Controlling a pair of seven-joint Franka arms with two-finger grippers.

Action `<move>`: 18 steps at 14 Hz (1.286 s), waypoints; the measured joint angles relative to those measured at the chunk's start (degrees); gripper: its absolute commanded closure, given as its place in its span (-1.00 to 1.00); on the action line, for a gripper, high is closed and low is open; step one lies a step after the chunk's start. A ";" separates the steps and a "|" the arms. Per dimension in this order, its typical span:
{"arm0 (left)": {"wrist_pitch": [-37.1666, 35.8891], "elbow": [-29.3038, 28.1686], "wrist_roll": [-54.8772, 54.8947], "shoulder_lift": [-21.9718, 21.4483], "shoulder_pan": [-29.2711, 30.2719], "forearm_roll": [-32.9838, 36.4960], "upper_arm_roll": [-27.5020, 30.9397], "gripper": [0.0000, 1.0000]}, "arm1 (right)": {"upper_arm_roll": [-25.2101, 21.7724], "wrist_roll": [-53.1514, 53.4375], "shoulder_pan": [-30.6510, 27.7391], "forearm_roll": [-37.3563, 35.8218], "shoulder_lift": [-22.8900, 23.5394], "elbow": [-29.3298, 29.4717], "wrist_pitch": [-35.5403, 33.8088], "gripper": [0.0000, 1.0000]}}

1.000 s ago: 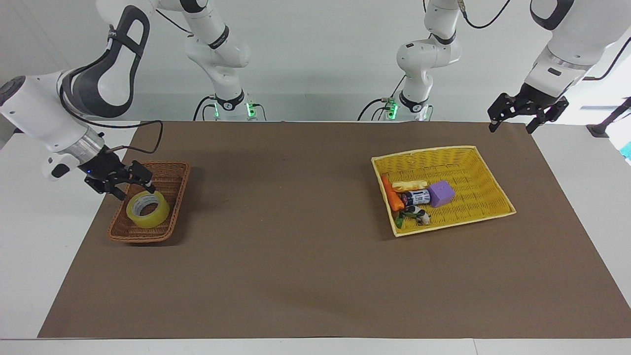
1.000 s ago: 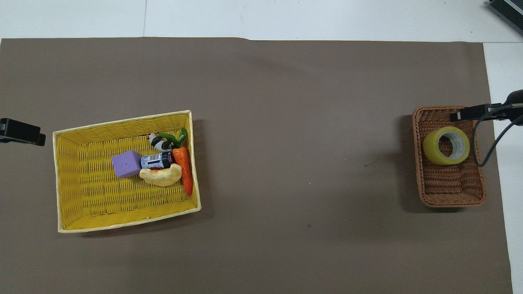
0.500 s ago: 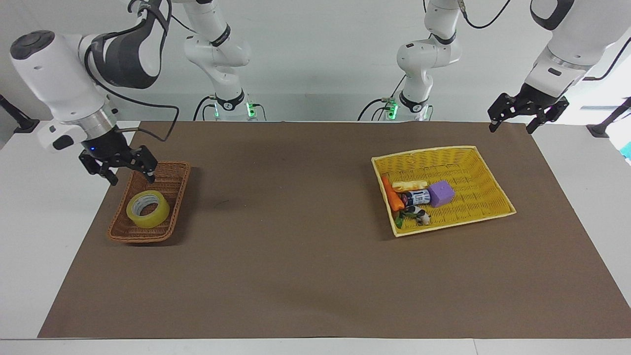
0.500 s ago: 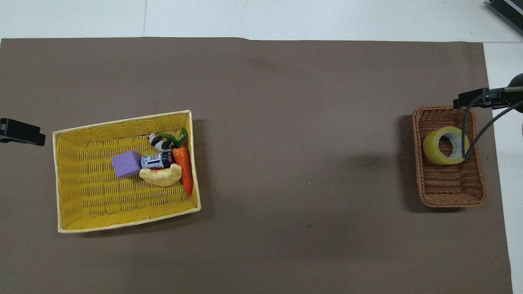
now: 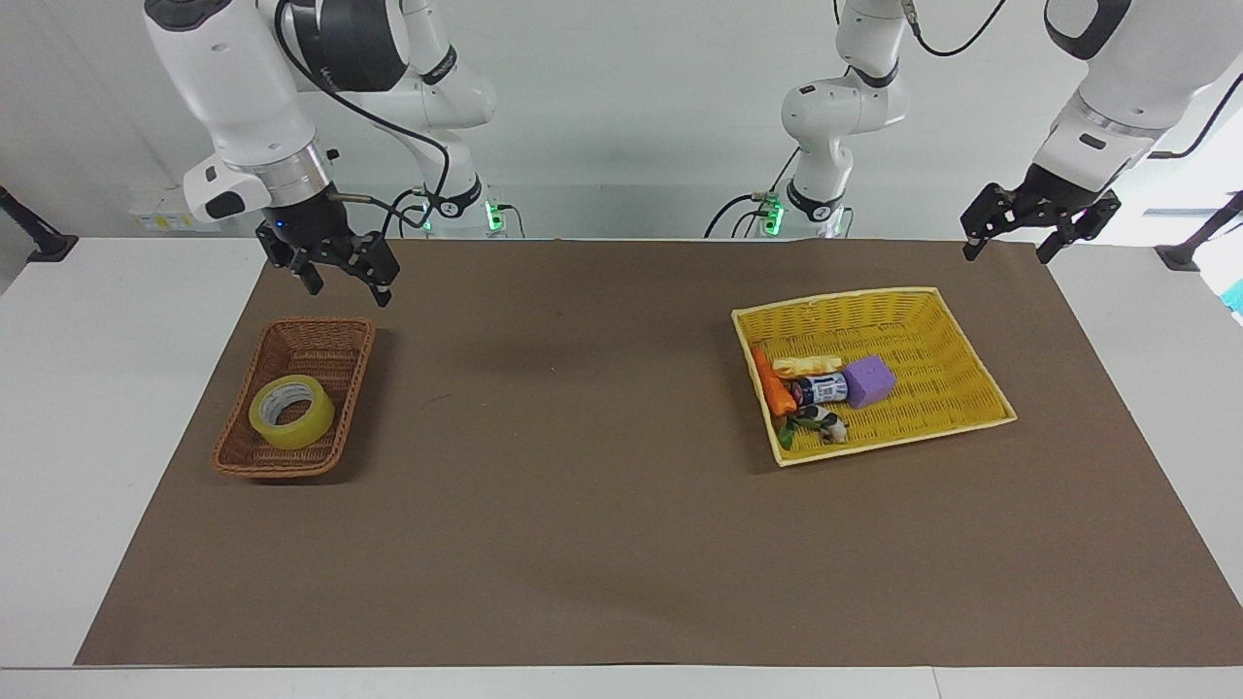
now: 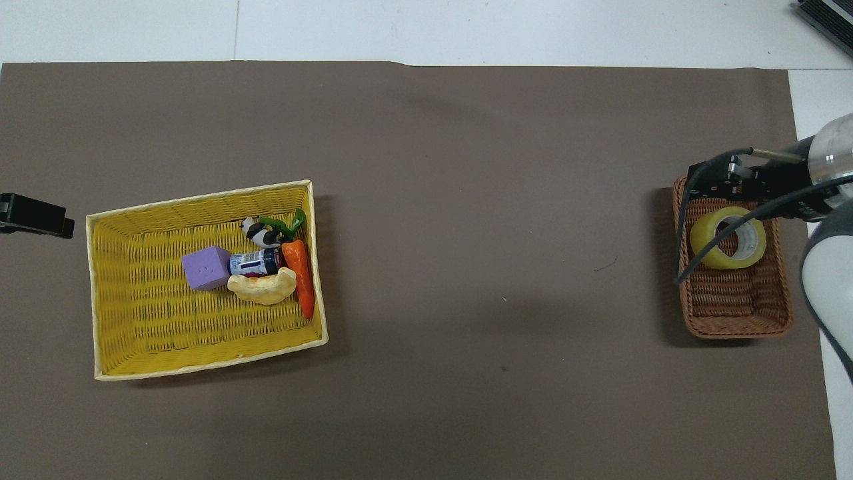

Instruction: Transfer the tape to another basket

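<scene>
Nearby, the open right pincer (image 5: 343, 276) hangs above the basket (image 5: 342, 336) holding tape (image 5: 290, 412), purple cube (image 5: 868, 380) well apart.

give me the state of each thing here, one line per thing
tape: lying flat in the brown basket, not held
yellow basket: holds several small items
purple cube: in the yellow basket
right end effector: open, raised, empty
left end effector: open, empty, waiting

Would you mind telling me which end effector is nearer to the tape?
The right end effector: it hangs high above the brown basket holding the tape. The left end effector waits at the table's other end.
</scene>
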 measured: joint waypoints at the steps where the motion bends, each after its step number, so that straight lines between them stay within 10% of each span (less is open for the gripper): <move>1: 0.00 0.00 0.00 0.00 0.00 0.00 0.00 -1.00 | -0.15 0.10 0.02 -0.16 -0.71 0.40 -1.45 -1.00; 18: 0.00 0.00 0.00 0.00 0.00 0.00 0.00 -1.00 | -1.88 -10.19 -2.11 -0.66 -6.31 0.96 -10.98 -1.00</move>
